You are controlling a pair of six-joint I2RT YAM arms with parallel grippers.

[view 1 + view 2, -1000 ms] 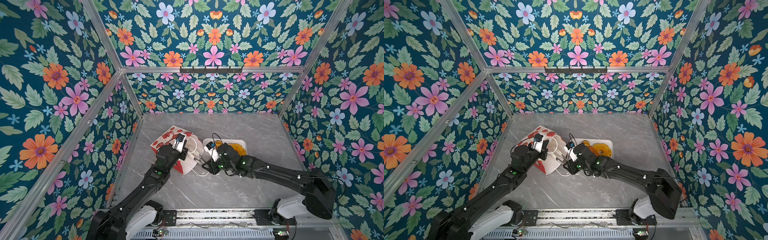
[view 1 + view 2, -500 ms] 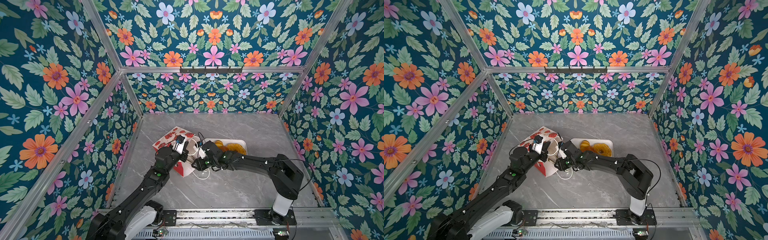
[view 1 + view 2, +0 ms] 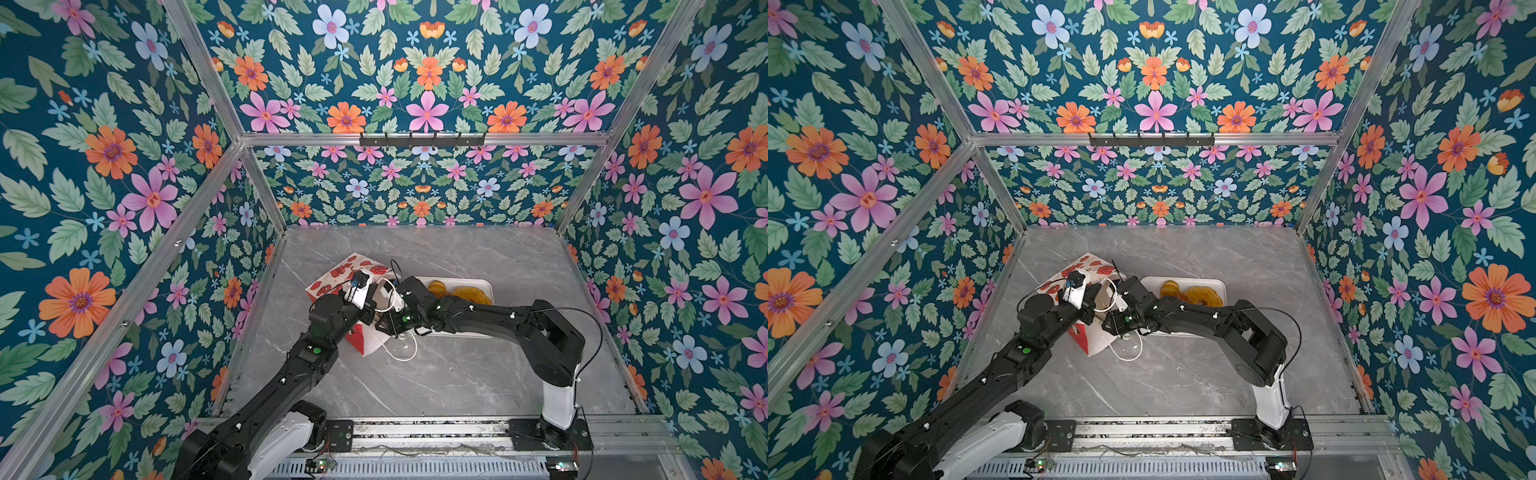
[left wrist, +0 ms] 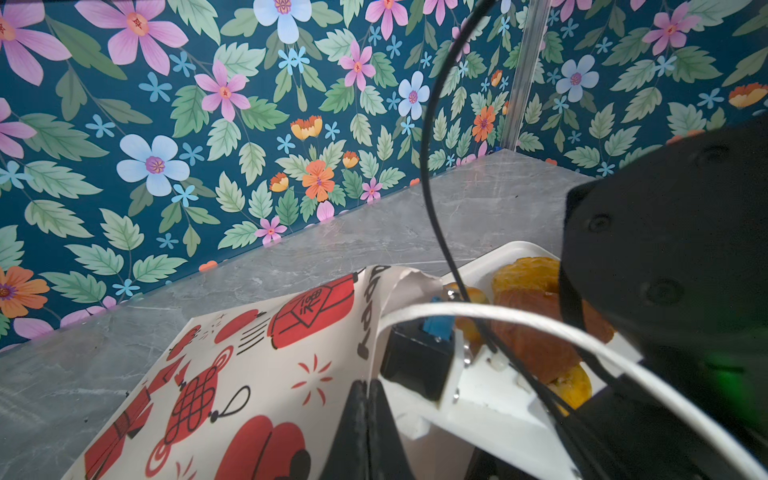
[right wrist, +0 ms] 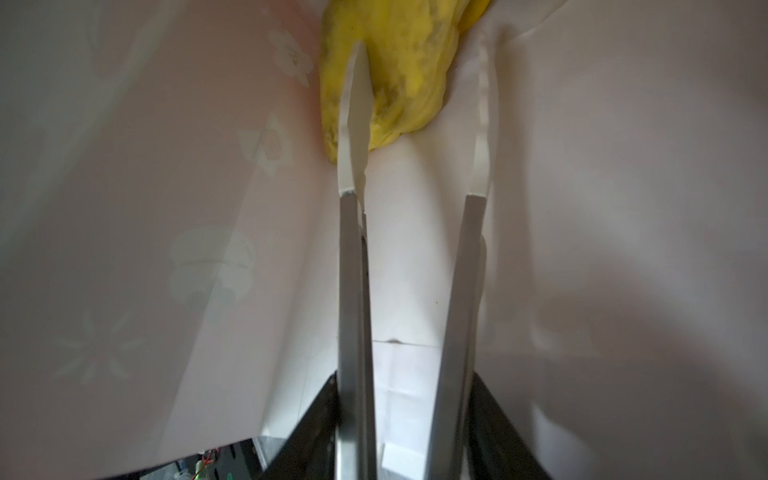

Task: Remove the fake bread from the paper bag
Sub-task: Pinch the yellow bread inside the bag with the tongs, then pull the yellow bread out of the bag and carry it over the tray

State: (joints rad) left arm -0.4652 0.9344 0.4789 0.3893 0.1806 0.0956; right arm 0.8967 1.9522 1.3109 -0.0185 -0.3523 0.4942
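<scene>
Paper bag [image 3: 332,280] laid on table [image 3: 457,374] beside tray [image 3: 488,286], rim pinched by closed left gripper [image 4: 368,415]. Right gripper [image 5: 422,58] seen inside bag, jaws parted, nothing gripped; yellow bread [image 5: 401,87] lodged at fingertips [image 5: 356,108].

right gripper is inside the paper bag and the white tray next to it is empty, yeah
Not quite. The white tray is not empty: both top views show golden and orange fake bread on it. The right gripper is inside the paper bag, as the right wrist view shows.
</scene>
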